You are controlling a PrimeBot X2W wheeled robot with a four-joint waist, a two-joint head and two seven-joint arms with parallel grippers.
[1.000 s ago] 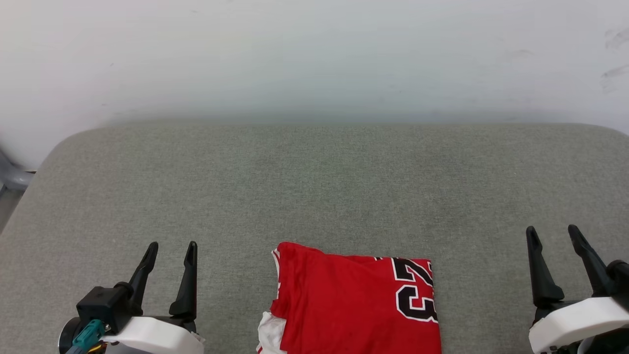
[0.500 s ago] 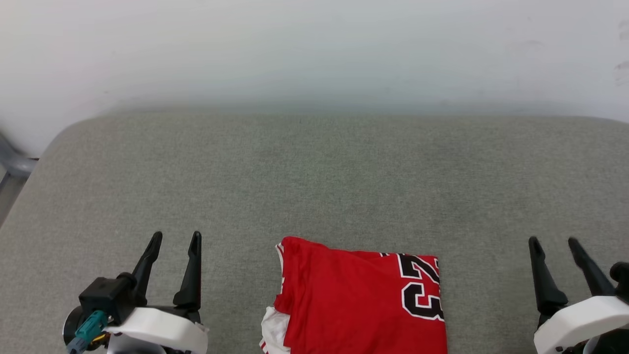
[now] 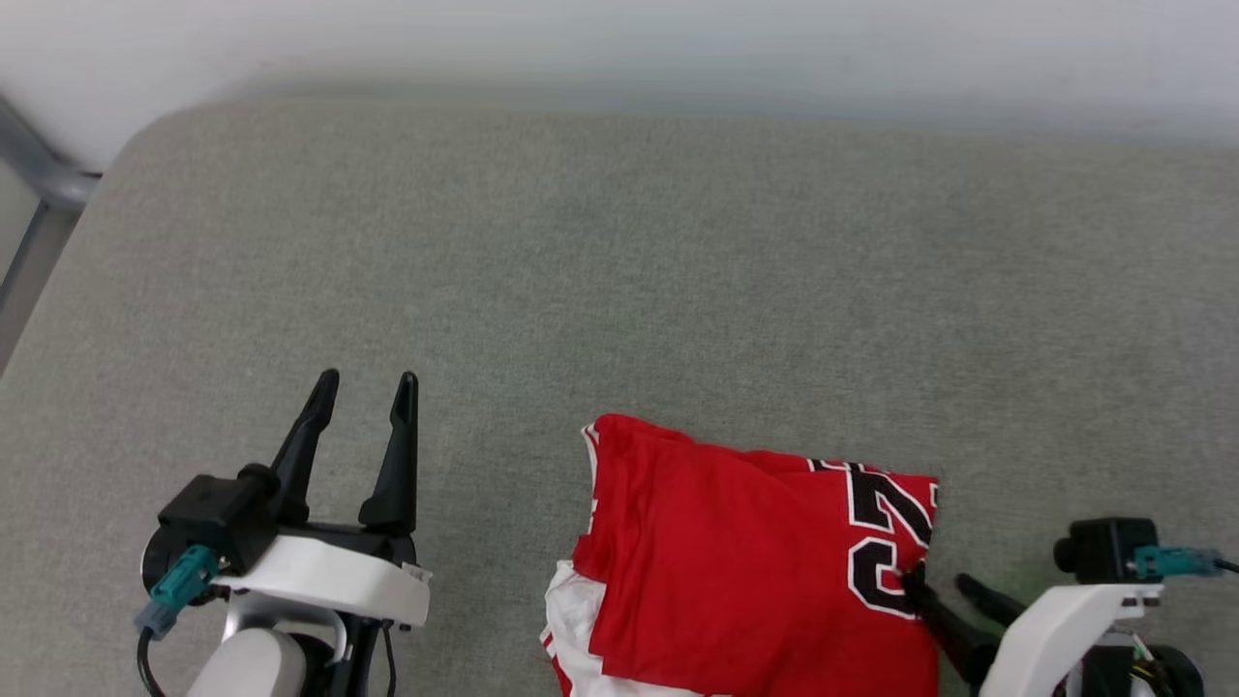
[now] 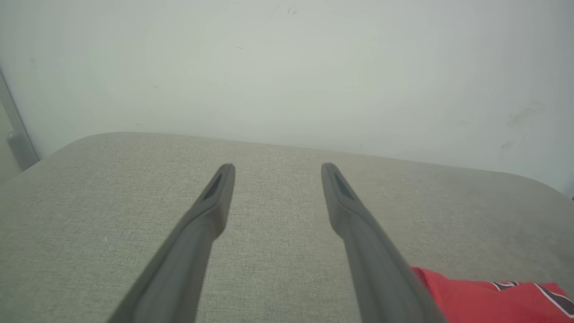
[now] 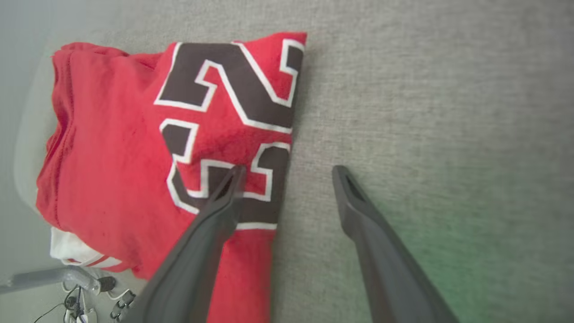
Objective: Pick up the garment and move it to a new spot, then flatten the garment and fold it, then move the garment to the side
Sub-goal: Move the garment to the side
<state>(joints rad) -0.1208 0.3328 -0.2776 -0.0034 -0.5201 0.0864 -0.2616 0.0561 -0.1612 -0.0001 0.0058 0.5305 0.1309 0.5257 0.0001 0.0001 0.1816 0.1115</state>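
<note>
The garment (image 3: 736, 561) lies folded into a red rectangle at the near middle of the grey padded surface (image 3: 619, 271), with black white-edged digits along its right side and a white sleeve sticking out at its lower left. My right gripper (image 3: 937, 578) points leftward at the garment's right edge and is open. In the right wrist view, the right gripper (image 5: 289, 169) straddles that edge of the garment (image 5: 112, 148), one finger above the digits and the other above bare surface. My left gripper (image 3: 368, 379) stands open to the garment's left, well apart from it. The left gripper (image 4: 278, 167) holds nothing; the garment (image 4: 484, 296) peeks in at lower right.
A pale wall (image 3: 619, 39) runs behind the surface. A grey metal frame (image 3: 48, 184) stands beyond the surface's far left corner. In the right wrist view, a metal leg and cables (image 5: 67, 278) show past the surface's near edge.
The head camera has tilted down, shifting the whole picture. My right gripper has swung from pointing up to pointing left, its tips reaching the garment's right edge. Both grippers stay open.
</note>
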